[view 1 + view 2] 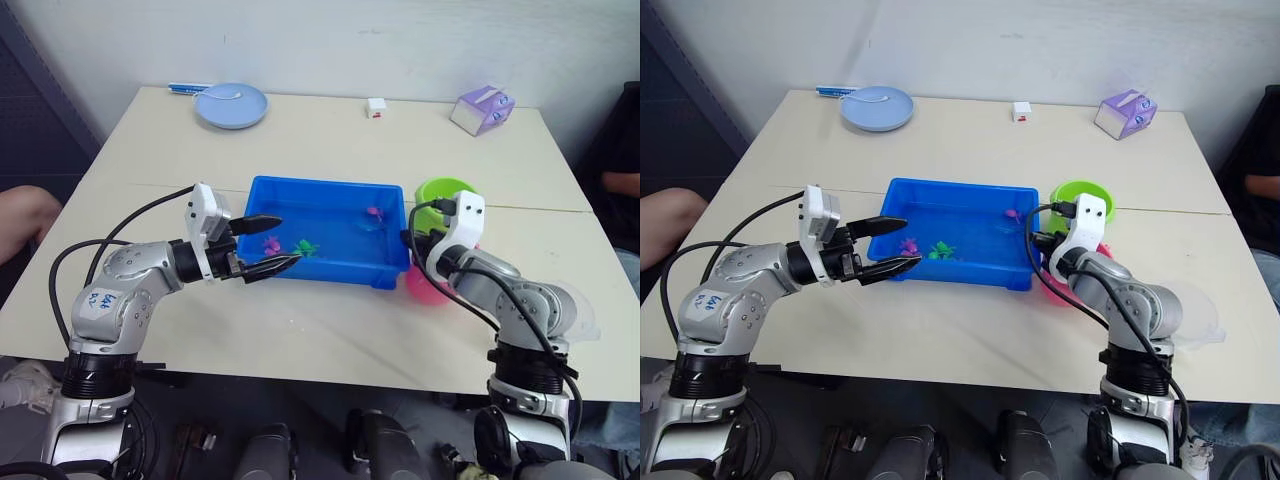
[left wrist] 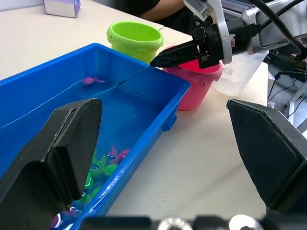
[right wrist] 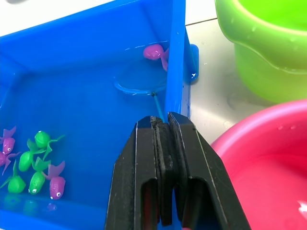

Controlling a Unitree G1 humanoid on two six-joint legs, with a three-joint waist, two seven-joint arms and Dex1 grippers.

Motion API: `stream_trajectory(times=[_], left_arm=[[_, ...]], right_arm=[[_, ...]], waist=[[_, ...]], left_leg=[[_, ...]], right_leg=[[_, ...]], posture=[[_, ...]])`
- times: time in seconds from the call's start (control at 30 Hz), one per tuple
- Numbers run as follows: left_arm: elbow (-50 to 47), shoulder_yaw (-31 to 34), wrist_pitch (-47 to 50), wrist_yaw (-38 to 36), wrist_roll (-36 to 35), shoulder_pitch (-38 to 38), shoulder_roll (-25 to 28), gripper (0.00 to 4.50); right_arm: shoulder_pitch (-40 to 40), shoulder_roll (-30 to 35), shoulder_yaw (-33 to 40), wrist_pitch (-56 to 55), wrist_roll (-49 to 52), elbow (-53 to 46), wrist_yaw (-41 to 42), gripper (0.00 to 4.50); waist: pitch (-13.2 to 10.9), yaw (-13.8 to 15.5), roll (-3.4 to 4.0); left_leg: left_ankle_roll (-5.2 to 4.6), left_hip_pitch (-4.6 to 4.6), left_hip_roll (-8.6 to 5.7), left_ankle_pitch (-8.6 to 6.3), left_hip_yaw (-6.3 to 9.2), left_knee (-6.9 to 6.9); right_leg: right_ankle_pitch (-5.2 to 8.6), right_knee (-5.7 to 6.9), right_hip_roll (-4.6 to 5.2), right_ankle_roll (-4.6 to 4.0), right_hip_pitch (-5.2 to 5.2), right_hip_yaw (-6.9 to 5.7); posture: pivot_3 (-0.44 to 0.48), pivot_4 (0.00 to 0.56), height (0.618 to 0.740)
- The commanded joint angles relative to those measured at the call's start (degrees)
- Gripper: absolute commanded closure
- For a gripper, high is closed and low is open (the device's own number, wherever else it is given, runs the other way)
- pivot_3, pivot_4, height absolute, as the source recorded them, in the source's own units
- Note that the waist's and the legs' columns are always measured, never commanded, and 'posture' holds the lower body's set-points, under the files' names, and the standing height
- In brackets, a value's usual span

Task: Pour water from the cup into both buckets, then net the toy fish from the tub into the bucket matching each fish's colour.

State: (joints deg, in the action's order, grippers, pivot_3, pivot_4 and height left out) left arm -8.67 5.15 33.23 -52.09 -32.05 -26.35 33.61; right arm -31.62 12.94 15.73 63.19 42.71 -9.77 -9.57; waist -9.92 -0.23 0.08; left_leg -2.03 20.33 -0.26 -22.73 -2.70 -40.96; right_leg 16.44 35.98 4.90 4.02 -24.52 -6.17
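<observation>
The blue tub [image 1: 340, 270] sits mid-table with water and several toy fish: some pink ones [image 1: 271, 244] and some green ones [image 1: 305, 246] near its front left, another pink one [image 3: 154, 51] at the far right. My right gripper [image 3: 163, 125] is shut on the net's thin handle [image 3: 157, 106]. The net hoop [image 3: 139, 86] lies in the water beside that far pink fish. My left gripper [image 1: 288, 240] is open over the tub's near-left corner. The green bucket [image 1: 440, 190] and pink bucket [image 1: 425, 285] stand right of the tub. The clear cup [image 2: 240, 72] stands right of the pink bucket.
A pale blue plate [image 1: 231, 104], a small white cube [image 1: 376, 107] and a purple box [image 1: 482, 108] stand along the table's far edge. A person's arm [image 1: 20, 215] shows at the left, another person [image 1: 620, 180] at the right.
</observation>
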Motion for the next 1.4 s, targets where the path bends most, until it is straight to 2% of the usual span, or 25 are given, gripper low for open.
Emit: stream_trajectory(times=[0.03,0.3,0.6,0.67,0.8,1.03,1.2,1.4], left_arm=[[-1.4,0.14,-1.19,-0.01,-0.03,-1.22,0.27,0.0],[0.09,-0.75,-2.42,-0.53,0.38,-2.23,-0.43,0.0],[2.06,-1.69,-3.61,-1.08,1.1,-3.58,-1.08,0.0],[2.39,-1.9,-3.85,-1.17,1.32,-3.67,-1.07,0.0],[2.71,-2.04,-4.05,-1.21,1.43,-4.0,-1.1,0.0],[2.82,-1.26,-4.27,-0.46,1.24,-4.83,-1.0,0.0],[2.15,-0.96,-4.31,0.17,1.43,-3.85,-0.84,0.0],[1.23,-1.15,-4.15,1.09,1.47,-3.37,-1.07,0.0]], right_arm=[[-0.2,3.57,-4.33,-2.04,-4.09,-1.69,3.94,3.73],[3.23,15.21,-17.79,-7.37,-13.56,-8.81,16.35,3.73],[4.15,17.64,-20.55,-9.93,-19.58,-11.5,20.81,3.73],[4.49,15.29,-17.93,-7.38,-17.77,-11.92,20.15,3.73],[2.76,3.98,-5.8,1.39,-9.07,-8.7,16.04,3.73],[0.16,-2.86,3.09,11.77,-5.55,-6.8,11.73,3.73],[-1.25,-3.74,4.75,13.9,-6.8,-6.15,10.2,3.73],[-4.54,-3.73,3.08,7.35,-11.5,-1.7,8.63,3.73]], waist=[[-0.01,-0.04,0.01],[-0.02,0.08,0.03],[-0.03,0.11,0.04],[-0.03,0.13,0.03],[-0.04,0.11,0.05],[-0.07,0.04,0.12],[-0.08,-0.06,0.13],[-0.08,-0.03,0.14]], left_leg=[[0.0,0.0,0.0,0.0,0.0,0.0],[0.0,0.0,0.0,0.0,0.01,0.0],[0.0,0.01,0.01,0.0,0.01,0.01],[0.0,0.01,0.01,0.0,0.02,0.01],[0.0,0.01,0.02,0.0,0.04,0.01],[0.0,0.04,-0.01,0.0,0.06,0.02],[0.02,0.03,0.01,0.01,0.06,0.04],[0.02,0.03,0.0,0.01,0.04,0.04]], right_leg=[[0.0,0.0,0.0,0.0,0.0,0.0],[0.0,-0.04,0.03,0.0,0.0,0.0],[0.0,-0.04,0.05,0.0,0.0,-0.01],[0.0,-0.04,0.05,0.0,0.0,-0.02],[0.0,-0.04,0.06,0.0,0.0,-0.04],[0.0,-0.03,0.06,0.0,-0.01,-0.04],[0.0,-0.02,0.01,0.0,-0.03,-0.03],[0.0,-0.03,0.0,0.0,-0.04,-0.02]], posture=[[0.0,0.15,0.74],[0.0,0.15,0.74],[0.0,0.15,0.74],[0.0,0.15,0.74],[0.0,0.15,0.74],[0.0,0.15,0.74],[0.0,0.15,0.74],[0.0,0.15,0.74]])
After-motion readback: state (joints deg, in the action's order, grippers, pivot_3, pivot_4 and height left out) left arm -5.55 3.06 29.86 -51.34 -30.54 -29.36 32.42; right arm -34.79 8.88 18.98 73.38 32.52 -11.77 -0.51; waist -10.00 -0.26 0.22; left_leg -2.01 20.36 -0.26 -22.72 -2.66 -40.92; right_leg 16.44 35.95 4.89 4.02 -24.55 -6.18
